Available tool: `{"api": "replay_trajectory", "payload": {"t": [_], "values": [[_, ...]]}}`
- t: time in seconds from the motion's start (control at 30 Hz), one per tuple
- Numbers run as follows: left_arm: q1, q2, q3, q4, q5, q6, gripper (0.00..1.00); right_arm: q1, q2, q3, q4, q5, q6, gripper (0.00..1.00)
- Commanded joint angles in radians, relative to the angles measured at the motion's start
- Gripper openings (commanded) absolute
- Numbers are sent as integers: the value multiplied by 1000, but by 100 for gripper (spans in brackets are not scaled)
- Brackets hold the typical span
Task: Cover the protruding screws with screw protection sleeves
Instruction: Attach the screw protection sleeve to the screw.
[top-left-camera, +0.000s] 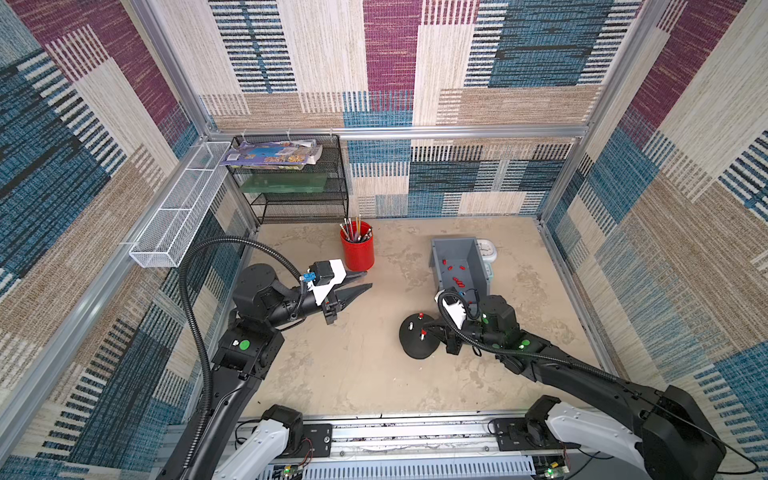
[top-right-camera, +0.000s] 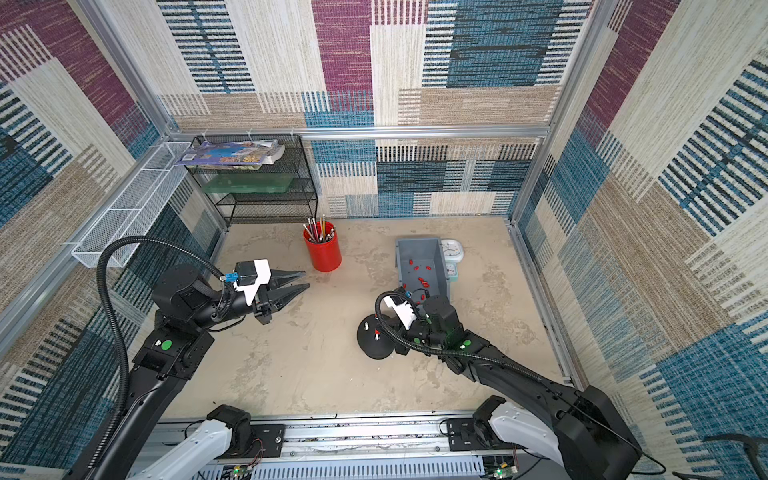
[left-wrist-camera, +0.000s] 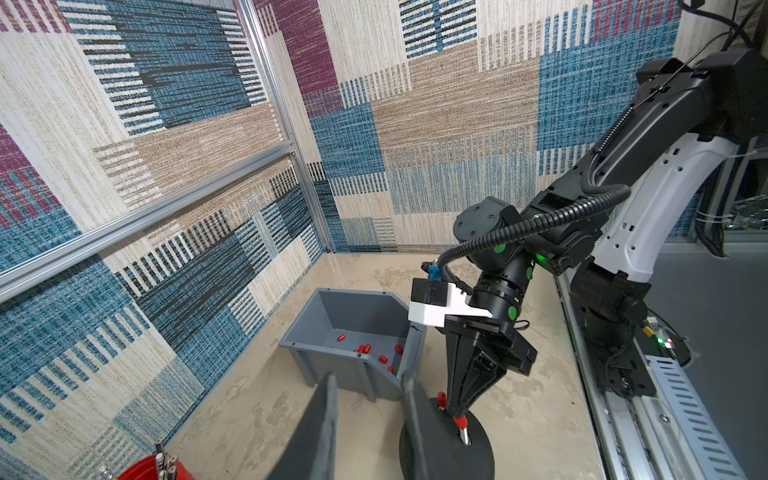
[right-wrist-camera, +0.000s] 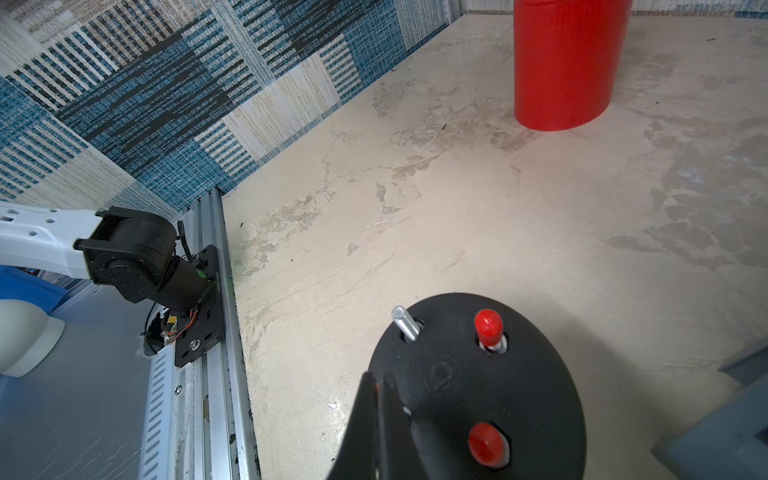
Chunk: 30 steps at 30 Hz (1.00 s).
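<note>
the black dome (top-left-camera: 415, 347) sits on the desk (top-left-camera: 353, 365) a little right of centre in both top views, lower in the frame than the grey bin (top-left-camera: 442, 253). loose sleeves (top-left-camera: 459, 282) lie scattered on the bin's floor. the right claw (right-wrist-camera: 380, 388) is closed tight on a sleeve (left-wrist-camera: 460, 424), held on one screw near the dome's edge, with silver metal showing under it. two capped screws (right-wrist-camera: 489, 326) already wear red. one bare screw (right-wrist-camera: 405, 325) stands uncovered. the left claw (top-left-camera: 362, 281) hovers left of centre near the red cup (top-left-camera: 357, 253), its jaws parted with nothing between them.
</note>
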Motion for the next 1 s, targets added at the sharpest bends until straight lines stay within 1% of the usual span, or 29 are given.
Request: {"api": "replay_trajectory", "payload": {"t": [0.0,0.43,0.73,0.97], "values": [[0,-2,0,17,24,1,27,0,3,-2,19,-16,-11,0],[0,-5,0,16,28,1,27,2,14,3,12,-17,-15,0],[0,-7,-1,18,34,0,27,-8,-34,4,25,-22,-8,0],[1,-7,-1,17,36,-1,27,-5,9,9,20,-27,-14,0]]}}
